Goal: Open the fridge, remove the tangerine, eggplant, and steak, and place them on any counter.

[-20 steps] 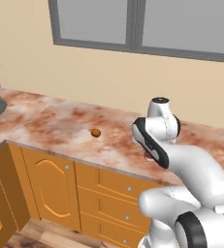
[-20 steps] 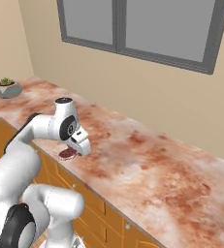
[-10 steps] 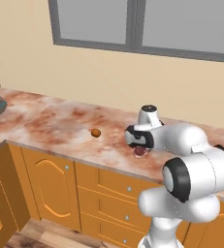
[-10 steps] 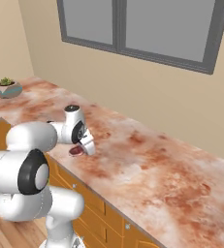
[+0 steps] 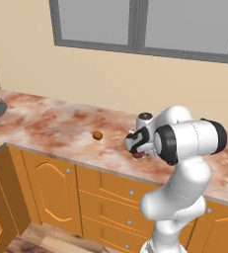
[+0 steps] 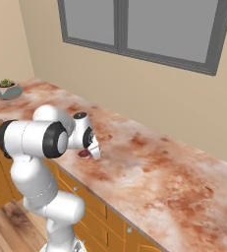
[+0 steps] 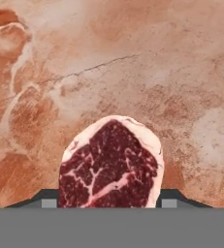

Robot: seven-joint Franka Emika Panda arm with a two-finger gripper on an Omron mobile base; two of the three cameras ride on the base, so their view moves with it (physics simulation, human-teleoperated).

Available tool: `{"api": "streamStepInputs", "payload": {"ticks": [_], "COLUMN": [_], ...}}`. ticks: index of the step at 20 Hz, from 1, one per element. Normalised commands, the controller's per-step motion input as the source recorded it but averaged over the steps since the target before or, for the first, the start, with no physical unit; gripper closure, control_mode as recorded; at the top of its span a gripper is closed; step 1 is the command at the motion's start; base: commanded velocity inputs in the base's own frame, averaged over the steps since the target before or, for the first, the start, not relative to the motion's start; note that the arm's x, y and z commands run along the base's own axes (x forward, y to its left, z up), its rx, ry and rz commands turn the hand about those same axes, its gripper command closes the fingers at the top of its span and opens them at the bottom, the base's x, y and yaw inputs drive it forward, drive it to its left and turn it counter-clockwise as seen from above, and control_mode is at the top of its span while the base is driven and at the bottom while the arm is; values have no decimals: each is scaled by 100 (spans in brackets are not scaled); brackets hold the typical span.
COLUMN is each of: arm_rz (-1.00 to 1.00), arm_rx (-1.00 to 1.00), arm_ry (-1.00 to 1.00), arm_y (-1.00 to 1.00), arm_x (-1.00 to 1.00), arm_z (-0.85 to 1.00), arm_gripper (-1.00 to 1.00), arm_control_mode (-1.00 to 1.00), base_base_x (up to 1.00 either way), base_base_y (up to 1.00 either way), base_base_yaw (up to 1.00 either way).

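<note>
Left base view: the gripper [image 5: 137, 149] hangs low over the tabletop [image 5: 61, 128] near its front edge, jaws partly closed on the one steak [image 5: 138, 155]; one tangerine [image 5: 97, 135] sits apart, bare stone between.

Right base view: bare tabletop [image 6: 184, 182] stretches right of the steak [image 6: 83, 153].

Hand view: the steak [image 7: 111, 167], between the fingers, points its long axis away over the stone.

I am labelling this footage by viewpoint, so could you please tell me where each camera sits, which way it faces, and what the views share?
Left base view: behind the arm to its left, facing the counter and window; shows the white arm, the gripper and the tangerine.
Right base view: behind the arm to its right, facing the same counter; shows the arm and a potted plant.
Hand view: on the hand, looking down along the gripper; shows the finger tips flanking the steak.
Shared: all three show the steak over the counter.
</note>
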Motion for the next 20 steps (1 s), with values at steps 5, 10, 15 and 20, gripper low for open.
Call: {"api": "streamStepInputs", "payload": {"ticks": [5,10,15,20], "arm_rz": [-11,-8,-1,6], "arm_rx": [0,0,0,0], "arm_ry": [0,0,0,-4], "arm_y": [-22,-9,1,0], "arm_x": [25,27,0,-80], "arm_z": [-17,3,68,100], "arm_gripper": [-100,-100,-100,-100], "arm_control_mode": [-100,-100,-100,-100], "base_base_x": [0,0,0,0], "base_base_y": [0,0,0,0], "base_base_yaw": [0,0,0,0]}}
